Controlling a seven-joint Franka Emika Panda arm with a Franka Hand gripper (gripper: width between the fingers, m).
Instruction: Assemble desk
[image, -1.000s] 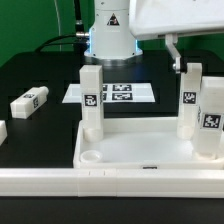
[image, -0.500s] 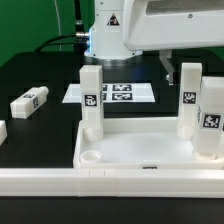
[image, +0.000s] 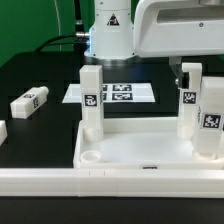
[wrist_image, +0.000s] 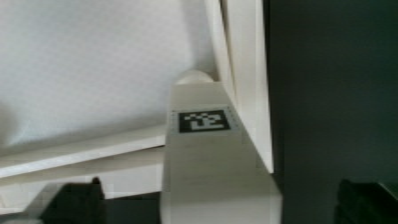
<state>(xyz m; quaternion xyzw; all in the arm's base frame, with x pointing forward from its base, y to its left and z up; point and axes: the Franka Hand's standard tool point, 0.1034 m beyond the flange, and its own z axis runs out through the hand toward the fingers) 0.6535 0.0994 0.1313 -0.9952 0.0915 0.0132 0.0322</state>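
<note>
The white desk tabletop (image: 140, 147) lies rim up near the front of the table. Three white tagged legs stand upright in its corner sockets: back left (image: 91, 100), back right (image: 189, 102) and front right (image: 211, 122). The near left socket (image: 90, 158) is empty. A loose leg (image: 30, 102) lies on the black table at the exterior view's left. My gripper (image: 180, 72) hangs at the top of the front right leg. In the wrist view this leg (wrist_image: 214, 130) rises between my dark fingertips (wrist_image: 71, 200), which stand wide apart beside it, over the tabletop (wrist_image: 89, 70). The gripper (wrist_image: 217, 205) is open.
The marker board (image: 117, 94) lies behind the tabletop by the robot base (image: 108, 40). A long white rail (image: 100, 184) runs along the front edge. Another white piece (image: 2, 131) shows at the far left edge.
The arm's hand has turned over the front right leg and come lower. The legs and the tabletop have not moved.
</note>
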